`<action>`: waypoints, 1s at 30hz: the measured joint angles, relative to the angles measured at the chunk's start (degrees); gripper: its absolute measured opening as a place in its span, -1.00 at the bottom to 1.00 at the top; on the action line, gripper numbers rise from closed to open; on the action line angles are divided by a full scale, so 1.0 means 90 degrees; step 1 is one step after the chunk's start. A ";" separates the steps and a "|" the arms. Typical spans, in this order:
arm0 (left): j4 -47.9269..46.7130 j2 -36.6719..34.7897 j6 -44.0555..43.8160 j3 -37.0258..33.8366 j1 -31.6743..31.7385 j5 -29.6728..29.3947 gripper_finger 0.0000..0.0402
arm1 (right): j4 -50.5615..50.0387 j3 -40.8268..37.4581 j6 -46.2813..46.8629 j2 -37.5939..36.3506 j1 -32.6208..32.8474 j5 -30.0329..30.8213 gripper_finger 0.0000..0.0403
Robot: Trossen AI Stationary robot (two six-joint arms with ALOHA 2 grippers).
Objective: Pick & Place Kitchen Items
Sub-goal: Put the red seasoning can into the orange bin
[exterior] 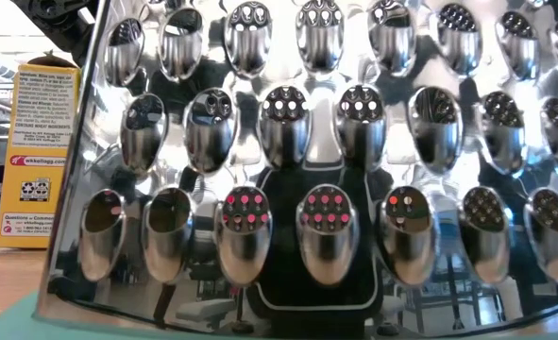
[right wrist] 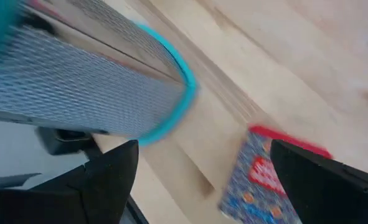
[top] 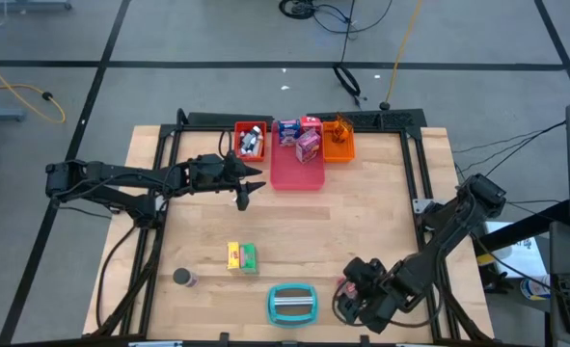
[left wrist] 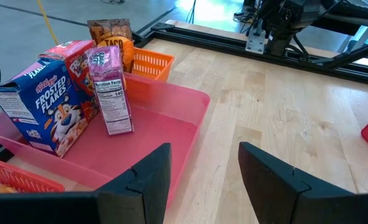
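My left gripper [top: 249, 191] [left wrist: 203, 150] hovers open beside the near left corner of the pink tray [top: 297, 172], with nothing between its fingers. In that tray stand a blue-white cereal box [left wrist: 37, 109], a red-white box [left wrist: 71, 62] and a purple packet [left wrist: 111, 90]. My right gripper [top: 354, 285] [right wrist: 203, 149] is open near the table's front edge, slanting down above a small red-and-blue box [right wrist: 258, 180] [top: 342, 286] that lies flat on the wood. A yellow box and a green box [top: 242, 255] stand mid-table, and a dark can [top: 183, 278] lies at front left.
A teal-and-grey grater [top: 292, 303] [right wrist: 109, 81] lies at the front edge, left of my right gripper, and fills the low view. A red tray [top: 250, 141] with small bottles and an orange basket [top: 339, 145] [left wrist: 147, 62] flank the pink tray. The middle of the table is bare wood.
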 joint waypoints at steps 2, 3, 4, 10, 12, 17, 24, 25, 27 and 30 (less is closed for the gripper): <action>0.0000 0.0000 -0.0001 0.0000 -0.0001 0.0000 -0.07 | -0.0167 0.0000 0.0268 0.0074 0.0000 -0.0308 0.78; 0.0000 0.0000 0.0000 0.0000 -0.0001 0.0000 -0.07 | -0.0190 0.0000 0.0333 0.0110 0.0000 -0.0444 0.78; 0.0000 0.0000 0.0000 0.0000 -0.0002 -0.0002 -0.07 | -0.0238 -0.0002 0.0382 0.0137 0.0001 -0.0512 0.78; 0.0001 0.0000 0.0000 0.0000 -0.0001 0.0000 -0.07 | -0.0588 -0.0002 0.0811 0.0133 0.0063 -0.0527 0.78; 0.0000 0.0000 0.0000 0.0000 -0.0001 0.0000 -0.07 | -0.0608 -0.0002 0.0979 0.0133 0.0100 -0.0533 0.78; 0.0000 0.0000 0.0000 0.0000 -0.0002 0.0000 -0.07 | -0.0838 -0.0002 0.1280 0.0153 0.0138 -0.0672 0.78; 0.0000 0.0000 0.0000 0.0000 0.0000 -0.0002 -0.07 | -0.0917 0.0000 0.1336 0.0545 0.0124 -0.1037 0.78; 0.0000 0.0000 0.0000 0.0000 0.0000 -0.0002 -0.07 | -0.0918 0.0000 0.1335 0.0605 0.0125 -0.1050 0.78; 0.0000 0.0000 0.0000 0.0000 -0.0001 0.0000 -0.07 | -0.0928 0.0000 0.1351 0.0675 0.0126 -0.1103 0.78; 0.0001 0.0000 0.0000 0.0000 0.0001 -0.0002 -0.07 | -0.0944 0.0000 0.1450 0.0690 0.0121 -0.1069 0.78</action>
